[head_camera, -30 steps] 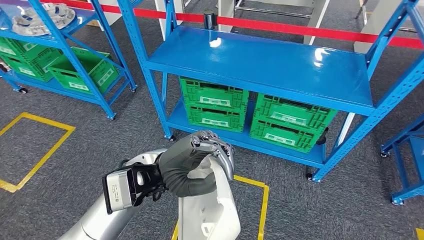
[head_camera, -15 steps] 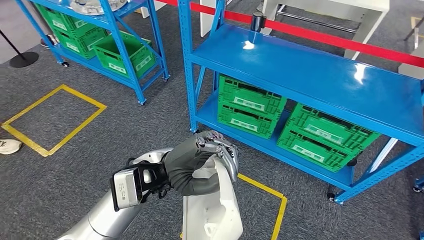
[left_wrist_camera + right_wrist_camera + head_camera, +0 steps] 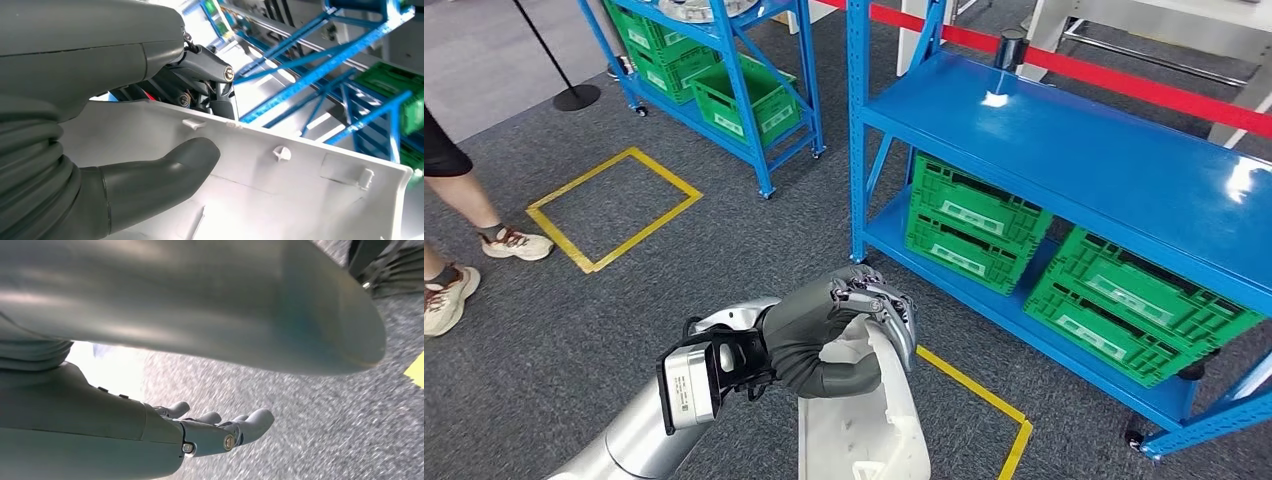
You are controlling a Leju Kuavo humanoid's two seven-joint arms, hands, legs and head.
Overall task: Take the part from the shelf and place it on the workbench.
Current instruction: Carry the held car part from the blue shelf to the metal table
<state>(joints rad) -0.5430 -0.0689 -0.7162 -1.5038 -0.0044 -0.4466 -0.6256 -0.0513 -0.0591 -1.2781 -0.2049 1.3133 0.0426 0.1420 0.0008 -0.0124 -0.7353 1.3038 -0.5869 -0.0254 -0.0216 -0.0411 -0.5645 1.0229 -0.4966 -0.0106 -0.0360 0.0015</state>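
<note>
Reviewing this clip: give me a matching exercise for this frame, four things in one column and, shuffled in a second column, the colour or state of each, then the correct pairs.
Things:
1. white part
2. crates on the lower shelf
3. barrier tape behind the shelf
4. right hand

States:
A. red, stretched across
B. green, stacked
C. held by the left hand
D. holding nothing, fingers apart, above the carpet

Pairs: 1-C, 2-B, 3-A, 4-D
</note>
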